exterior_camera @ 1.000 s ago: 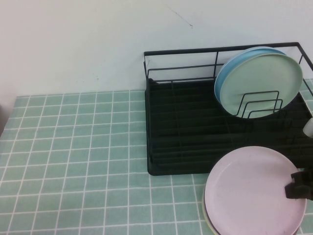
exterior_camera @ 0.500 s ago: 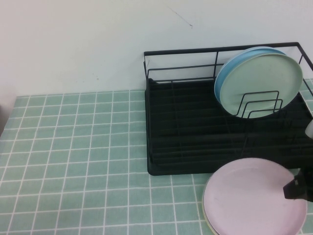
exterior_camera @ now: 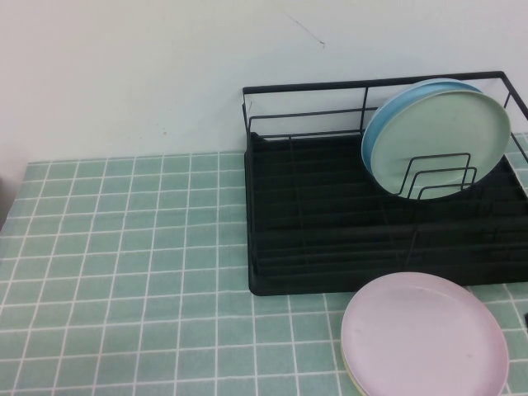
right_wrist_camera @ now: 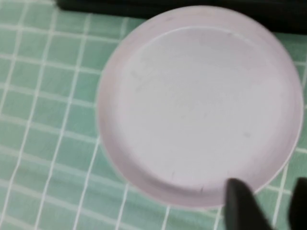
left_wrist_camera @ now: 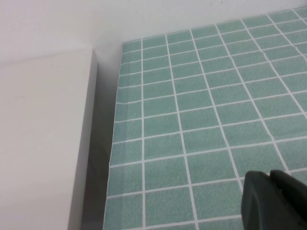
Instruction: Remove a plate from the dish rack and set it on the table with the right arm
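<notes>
The table [exterior_camera: 124, 272], covered in mint-green tiles with white grid lines, is seen filling the lower part of the high view, and a white wall is seen behind it. The black wire dish rack [exterior_camera: 330, 247] is placed on the right half of the table, against the wall. Two plates are kept upright between its wire dividers at the right end: a pale green plate [exterior_camera: 445, 136] in front and a light blue plate [exterior_camera: 373, 136] close behind it. The pink plate [exterior_camera: 425, 337] is found flat on the table just in front of the rack's near edge, and a paler rim is visible under its left edge, so it is possibly resting on another plate; this cannot be decided. In the right wrist view the right gripper [right_wrist_camera: 268, 201] is seen raised well above the plate, with its two dark fingers apart and nothing between them, so the plate is released. The left gripper [left_wrist_camera: 276, 201] is held low over the bare tiles at the far left side, near a white block; it is closed. The placing is judged to be almost finished. A risk remains: if the right gripper is lowered again, the rim could be caught by a finger and the plate could be pushed toward the table edge.
</notes>
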Tool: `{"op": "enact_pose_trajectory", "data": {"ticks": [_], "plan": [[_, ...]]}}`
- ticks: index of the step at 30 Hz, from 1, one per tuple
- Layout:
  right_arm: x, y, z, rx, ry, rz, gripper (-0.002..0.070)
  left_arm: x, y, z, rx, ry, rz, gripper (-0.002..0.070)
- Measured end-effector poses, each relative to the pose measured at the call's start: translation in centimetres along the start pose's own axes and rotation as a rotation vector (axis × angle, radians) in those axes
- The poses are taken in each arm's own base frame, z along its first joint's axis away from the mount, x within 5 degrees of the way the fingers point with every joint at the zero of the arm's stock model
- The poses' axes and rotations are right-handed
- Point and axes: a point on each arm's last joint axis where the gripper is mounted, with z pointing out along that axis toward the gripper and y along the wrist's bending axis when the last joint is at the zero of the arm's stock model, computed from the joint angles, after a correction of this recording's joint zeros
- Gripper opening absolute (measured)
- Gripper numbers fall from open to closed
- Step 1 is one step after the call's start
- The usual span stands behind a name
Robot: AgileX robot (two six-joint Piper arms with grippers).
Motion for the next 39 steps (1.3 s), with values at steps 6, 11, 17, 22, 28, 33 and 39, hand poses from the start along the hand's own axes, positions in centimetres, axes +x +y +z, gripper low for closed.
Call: {"op": "enact_pose_trajectory", "data": {"ticks": [6, 11, 17, 22, 28, 33, 39], "plan": [[1.9, 1.8, -3.8, -0.012, -0.061, -0.109, 0.0032, 0.0, 0.0, 0.0, 0.0, 0.0, 0.0, -0.0003], [3.8, 3.1, -6.6, -0.013, -0.138, -0.18, 0.0006, 0.0, 0.0, 0.0, 0.0, 0.0, 0.0, -0.0003], [5.2, 3.5, -8.5, 0.051, -0.218, -0.268, 0.0, 0.0, 0.0, 0.0, 0.0, 0.0, 0.0, -0.0003], [5.6, 2.2, -7.1, 0.147, -0.314, -0.267, -0.0001, 0.0, 0.0, 0.0, 0.0, 0.0, 0.0, -0.0003], [9.1, -0.2, -3.8, 0.289, -0.611, -0.218, -0.0001, 0.0, 0.0, 0.0, 0.0, 0.0, 0.0, -0.0003], [13.3, -2.1, -0.7, 0.353, -0.843, -0.13, -0.0001, 0.0, 0.0, 0.0, 0.0, 0.0, 0.0, -0.0003], [14.1, -2.0, -1.8, 0.363, -1.054, -0.12, -0.0001, 0.0, 0.0, 0.0, 0.0, 0.0, 0.0, -0.0003]]}}
